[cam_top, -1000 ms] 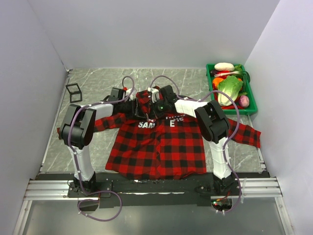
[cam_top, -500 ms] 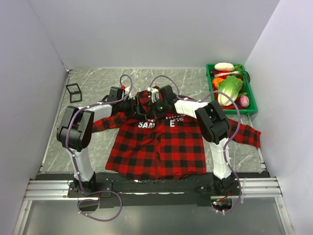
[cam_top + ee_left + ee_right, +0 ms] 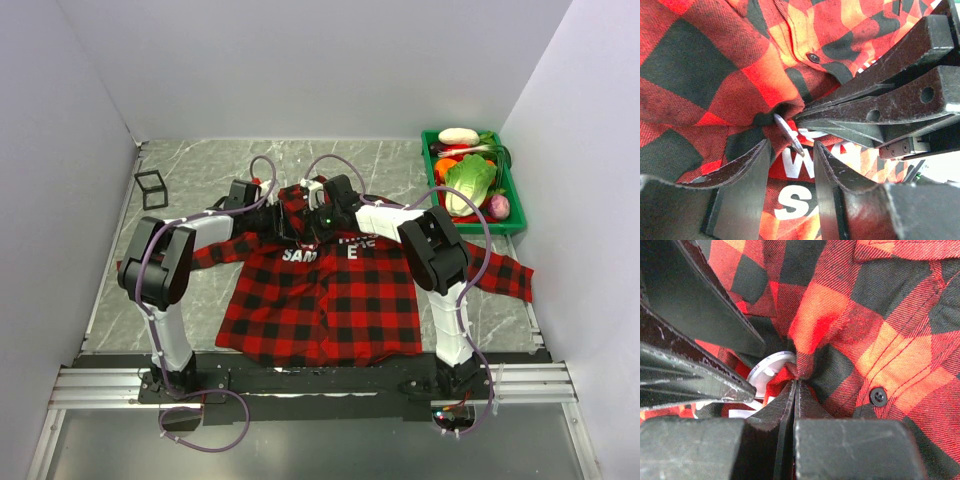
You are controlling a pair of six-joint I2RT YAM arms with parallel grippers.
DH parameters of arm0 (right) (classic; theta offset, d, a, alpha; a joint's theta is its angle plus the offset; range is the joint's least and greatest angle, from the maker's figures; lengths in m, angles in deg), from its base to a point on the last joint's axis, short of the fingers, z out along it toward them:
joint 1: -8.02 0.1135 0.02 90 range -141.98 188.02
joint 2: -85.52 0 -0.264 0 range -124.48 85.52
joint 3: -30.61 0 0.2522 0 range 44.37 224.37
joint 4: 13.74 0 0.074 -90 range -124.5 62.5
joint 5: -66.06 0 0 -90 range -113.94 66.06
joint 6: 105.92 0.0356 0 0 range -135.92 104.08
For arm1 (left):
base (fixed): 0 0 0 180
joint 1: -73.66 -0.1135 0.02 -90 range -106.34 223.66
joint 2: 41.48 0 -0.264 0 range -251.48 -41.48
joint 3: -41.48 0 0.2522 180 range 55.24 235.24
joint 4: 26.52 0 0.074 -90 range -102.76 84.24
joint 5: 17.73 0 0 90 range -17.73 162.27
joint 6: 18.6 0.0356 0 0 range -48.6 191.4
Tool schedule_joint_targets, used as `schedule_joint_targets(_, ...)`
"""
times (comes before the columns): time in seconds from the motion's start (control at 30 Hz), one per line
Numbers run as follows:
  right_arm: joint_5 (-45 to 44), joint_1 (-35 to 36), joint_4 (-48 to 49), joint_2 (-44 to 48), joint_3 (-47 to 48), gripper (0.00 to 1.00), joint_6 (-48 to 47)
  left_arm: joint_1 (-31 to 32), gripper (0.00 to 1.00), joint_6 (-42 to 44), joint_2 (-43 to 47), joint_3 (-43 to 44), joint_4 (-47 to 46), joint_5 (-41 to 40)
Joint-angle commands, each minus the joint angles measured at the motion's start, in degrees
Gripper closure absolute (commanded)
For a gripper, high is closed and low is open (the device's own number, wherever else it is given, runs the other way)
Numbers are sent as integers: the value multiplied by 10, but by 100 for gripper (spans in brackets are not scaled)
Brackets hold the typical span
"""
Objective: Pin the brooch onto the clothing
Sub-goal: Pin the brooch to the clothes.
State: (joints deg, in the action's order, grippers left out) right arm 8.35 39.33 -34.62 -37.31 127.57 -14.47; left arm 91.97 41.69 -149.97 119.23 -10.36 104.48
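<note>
left gripper [image 3: 791, 152]: fingers seen apart, nothing held | brooch [image 3: 788, 133]: spotted edge-on, tilted, just above that gap at frame centre | right gripper [image 3: 795, 386]: clamped on a shirt [image 3: 840, 315] fold, brooch against it | closing to be lined across the disc's faces

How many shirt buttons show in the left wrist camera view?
1. A dark button sits on the shirt near the top of the view, above the bunched fabric. Others may be hidden in folds.
</note>
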Motion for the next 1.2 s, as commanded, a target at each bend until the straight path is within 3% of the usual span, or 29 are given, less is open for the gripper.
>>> schedule_joint_targets(0.0, -7, 6, 11, 32, 5, 100, 0, 6, 56, -11, -6, 2, -13, 17)
schedule_joint_targets(0.23, -14, 6, 12, 35, 3, 100, 0, 16, 67, -2, -11, 11, 10, 6)
schedule_joint_targets(0.47, -12, 6, 18, 38, 0, 100, 1, 17, 99, 7, -17, 6, 15, 5)
schedule_joint_targets(0.6, -6, 5, 28, 43, -8, 100, 0, 16, 99, 17, -13, 3, 13, -1)
schedule_joint_targets(1.17, 48, -6, 103, 72, -41, 100, 9, -27, 99, 61, -33, 50, 21, 104)
